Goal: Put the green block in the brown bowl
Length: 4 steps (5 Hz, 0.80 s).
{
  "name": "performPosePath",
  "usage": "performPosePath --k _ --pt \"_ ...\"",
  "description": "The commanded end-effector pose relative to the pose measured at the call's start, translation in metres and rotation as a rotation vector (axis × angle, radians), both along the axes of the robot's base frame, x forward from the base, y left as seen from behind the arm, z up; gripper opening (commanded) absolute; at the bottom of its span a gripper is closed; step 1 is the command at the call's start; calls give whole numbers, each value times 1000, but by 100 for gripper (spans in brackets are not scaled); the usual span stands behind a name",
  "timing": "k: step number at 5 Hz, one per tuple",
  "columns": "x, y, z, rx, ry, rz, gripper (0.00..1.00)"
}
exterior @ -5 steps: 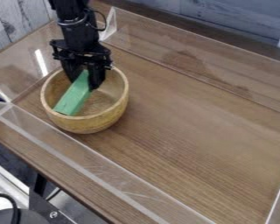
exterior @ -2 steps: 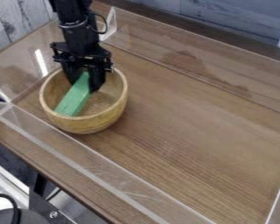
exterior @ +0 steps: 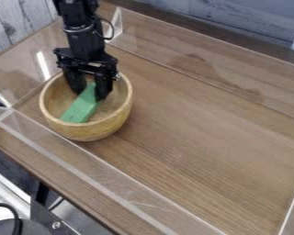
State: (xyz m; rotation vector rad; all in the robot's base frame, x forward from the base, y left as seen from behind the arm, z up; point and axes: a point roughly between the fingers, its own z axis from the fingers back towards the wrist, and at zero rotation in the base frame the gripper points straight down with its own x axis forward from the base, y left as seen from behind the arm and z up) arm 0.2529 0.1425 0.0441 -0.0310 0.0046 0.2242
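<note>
The brown bowl [exterior: 110, 122] sits at the left of the wooden table. Inside it lies the green block [exterior: 77, 109], slanted, with its lower end toward the bowl's near left wall and its upper end under the gripper. My black gripper [exterior: 91, 88] points straight down over the bowl's far half. It is open, with its fingers [exterior: 107, 84] spread on either side of the block's upper end and not closed on it. The block's top end is partly hidden behind the fingers.
The wooden table [exterior: 211, 128] is ringed by a low clear plastic wall [exterior: 113, 188], close to the bowl on the left and front. The arm's column rises behind the bowl at the top left.
The fingers have spread apart and let go of the green block, which has settled lower and flatter in the bowl. The hand itself has moved slightly down.
</note>
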Motion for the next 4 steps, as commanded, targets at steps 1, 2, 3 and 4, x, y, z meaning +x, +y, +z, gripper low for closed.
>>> performPosePath --k 1,2,3,4 --pt "6 0 20 20 -51 -8 100" --pt "8 -4 29 15 -68 -13 100" --pt "9 -7 34 13 -79 -15 100" --pt "10 -8 33 14 -77 -15 100"
